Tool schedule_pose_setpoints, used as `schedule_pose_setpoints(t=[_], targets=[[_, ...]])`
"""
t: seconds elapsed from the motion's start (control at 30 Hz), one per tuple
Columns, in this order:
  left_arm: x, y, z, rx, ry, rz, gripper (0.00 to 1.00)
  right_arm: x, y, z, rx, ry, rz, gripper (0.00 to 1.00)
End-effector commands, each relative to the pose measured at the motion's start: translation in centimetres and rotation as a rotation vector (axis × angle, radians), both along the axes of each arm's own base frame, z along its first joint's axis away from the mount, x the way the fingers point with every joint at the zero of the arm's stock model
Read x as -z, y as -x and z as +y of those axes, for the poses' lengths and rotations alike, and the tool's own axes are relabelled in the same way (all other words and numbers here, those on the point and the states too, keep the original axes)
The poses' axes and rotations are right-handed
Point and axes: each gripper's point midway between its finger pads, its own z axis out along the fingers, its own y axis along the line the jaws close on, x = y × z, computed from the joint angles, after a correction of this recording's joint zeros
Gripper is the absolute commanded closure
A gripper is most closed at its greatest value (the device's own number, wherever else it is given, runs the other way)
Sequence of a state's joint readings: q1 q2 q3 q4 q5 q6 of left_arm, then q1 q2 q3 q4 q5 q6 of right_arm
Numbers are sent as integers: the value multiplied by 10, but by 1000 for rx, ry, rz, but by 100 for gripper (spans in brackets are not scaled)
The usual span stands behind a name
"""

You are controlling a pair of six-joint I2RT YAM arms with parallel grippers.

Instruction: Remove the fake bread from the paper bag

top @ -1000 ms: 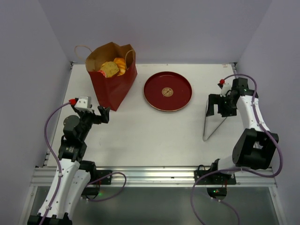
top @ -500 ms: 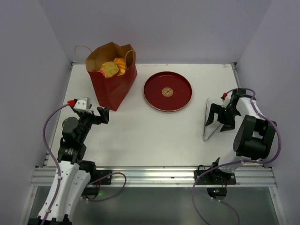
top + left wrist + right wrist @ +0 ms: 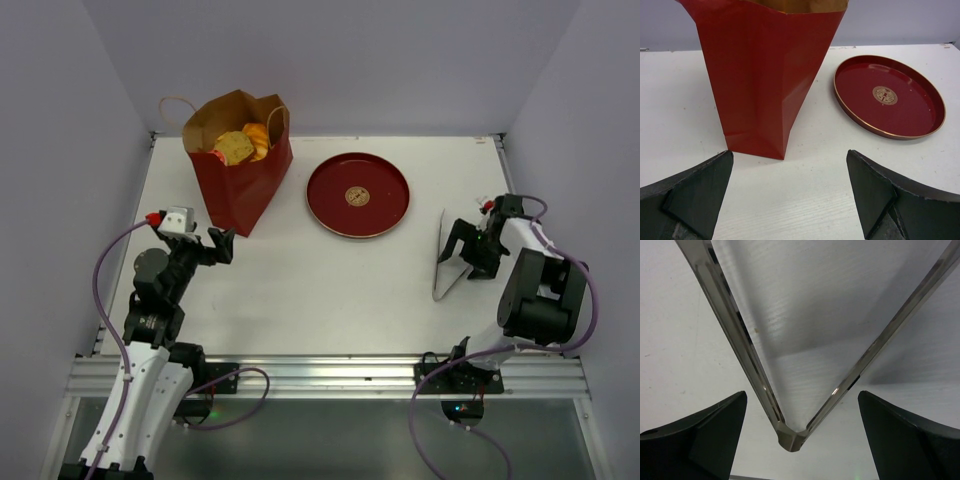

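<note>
At the far left corner of the desk (image 3: 320, 300), the paper bag (image 3: 240, 195) is standing upright with its mouth gaping upward. The fake bread (image 3: 243, 145) is sitting inside it, golden pieces showing just below the rim. The left hand (image 3: 222, 245) is hovering just in front of the bag, jaws spread wide and gripping nothing, and it is pointing at the bag's lower wall (not at the opening). The right hand (image 3: 464, 250) is hanging well apart beyond the red plate (image 3: 358, 195), equally open, straddling metal tongs (image 3: 443, 275) without closing on them. The left arm is sitting much nearer. Reaching the bread is likely calling for a rise over the rim and a descent along the bag's vertical axis.
</note>
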State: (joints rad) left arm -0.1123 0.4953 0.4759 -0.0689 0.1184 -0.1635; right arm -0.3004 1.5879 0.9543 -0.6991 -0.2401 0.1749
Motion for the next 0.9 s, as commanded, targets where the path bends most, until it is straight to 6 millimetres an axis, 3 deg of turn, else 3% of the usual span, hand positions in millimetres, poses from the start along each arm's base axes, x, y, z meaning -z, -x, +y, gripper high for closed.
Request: schedule_pose_setpoints(t=[0.0, 0.2, 0.4, 0.87], targets=[[-12, -3, 0, 1, -16, -55, 1, -11, -24, -8, 67, 37, -107, 1], [-12, -4, -1, 5, -15, -51, 1, -3, -32, -8, 74, 63, -110, 1], [-12, -4, -1, 5, -16, -52, 1, -2, -43, 6, 28, 91, -137, 1], [-11, -4, -1, 5, -17, -50, 0, 21, -49, 8, -18, 214, -46, 1]])
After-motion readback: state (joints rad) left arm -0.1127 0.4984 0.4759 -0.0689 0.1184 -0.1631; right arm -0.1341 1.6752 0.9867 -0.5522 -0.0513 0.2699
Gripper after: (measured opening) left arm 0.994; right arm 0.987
